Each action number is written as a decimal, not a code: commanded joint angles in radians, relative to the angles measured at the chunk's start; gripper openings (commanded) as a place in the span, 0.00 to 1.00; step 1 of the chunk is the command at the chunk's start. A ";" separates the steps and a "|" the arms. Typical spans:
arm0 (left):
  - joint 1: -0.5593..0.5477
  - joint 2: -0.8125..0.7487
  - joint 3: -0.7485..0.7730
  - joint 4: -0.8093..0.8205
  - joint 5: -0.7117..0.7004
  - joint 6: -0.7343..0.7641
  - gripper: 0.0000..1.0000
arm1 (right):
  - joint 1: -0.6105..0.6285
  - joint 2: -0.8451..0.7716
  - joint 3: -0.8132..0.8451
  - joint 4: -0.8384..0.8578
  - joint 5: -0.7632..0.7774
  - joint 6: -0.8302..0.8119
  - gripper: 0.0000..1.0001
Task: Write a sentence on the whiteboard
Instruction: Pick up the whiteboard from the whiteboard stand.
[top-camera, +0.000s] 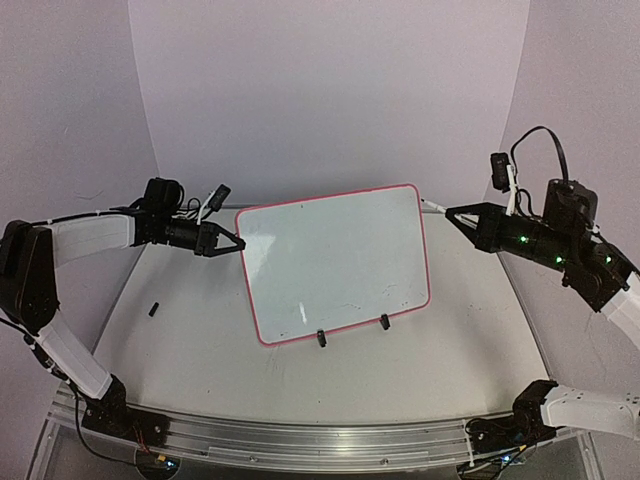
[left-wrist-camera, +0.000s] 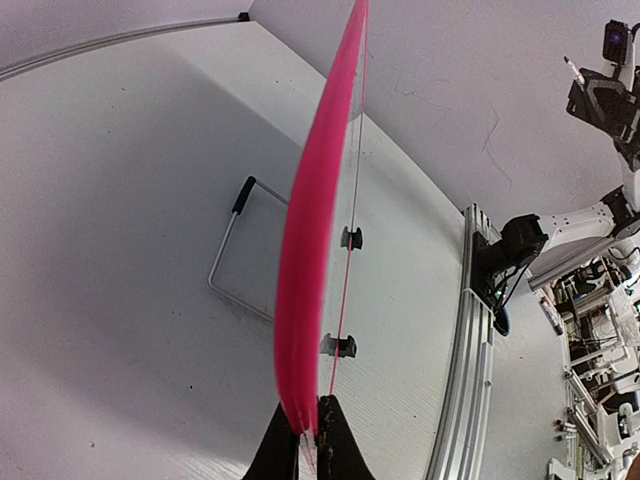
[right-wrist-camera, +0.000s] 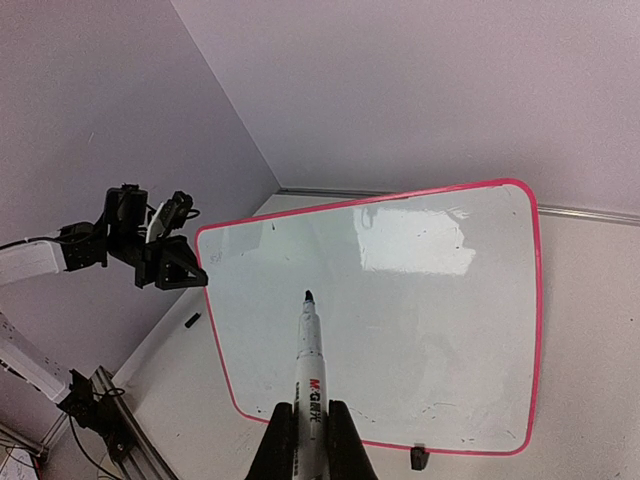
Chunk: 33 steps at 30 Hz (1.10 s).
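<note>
The whiteboard (top-camera: 335, 262) stands tilted on two black clip feet (top-camera: 322, 338) at the table's middle. Its face (right-wrist-camera: 420, 300) shows only faint specks, and no sentence is in view. My left gripper (top-camera: 238, 243) is shut on the board's left edge. In the left wrist view the pink rim (left-wrist-camera: 305, 250) runs edge-on into the closed gripper (left-wrist-camera: 308, 432). My right gripper (right-wrist-camera: 308, 412) is shut on a white marker (right-wrist-camera: 309, 355) with its dark tip bare. From above, that gripper (top-camera: 452, 212) holds the marker (top-camera: 432, 207) just right of the board's top right corner, apart from its face.
A small black marker cap (top-camera: 154, 309) lies on the table left of the board. A wire stand (left-wrist-camera: 228, 250) props the board from behind. The aluminium rail (top-camera: 300, 440) with both arm bases runs along the near edge. Pale walls close in behind.
</note>
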 joint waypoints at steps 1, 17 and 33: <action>-0.015 -0.029 -0.044 0.141 0.036 -0.001 0.00 | -0.004 0.006 0.005 0.039 -0.016 -0.010 0.04; -0.034 0.003 0.000 0.048 0.012 0.045 0.11 | -0.005 0.020 -0.010 0.066 -0.043 0.013 0.04; -0.030 -0.055 0.003 -0.048 -0.101 0.087 0.46 | 0.034 0.115 -0.045 0.208 -0.122 0.089 0.01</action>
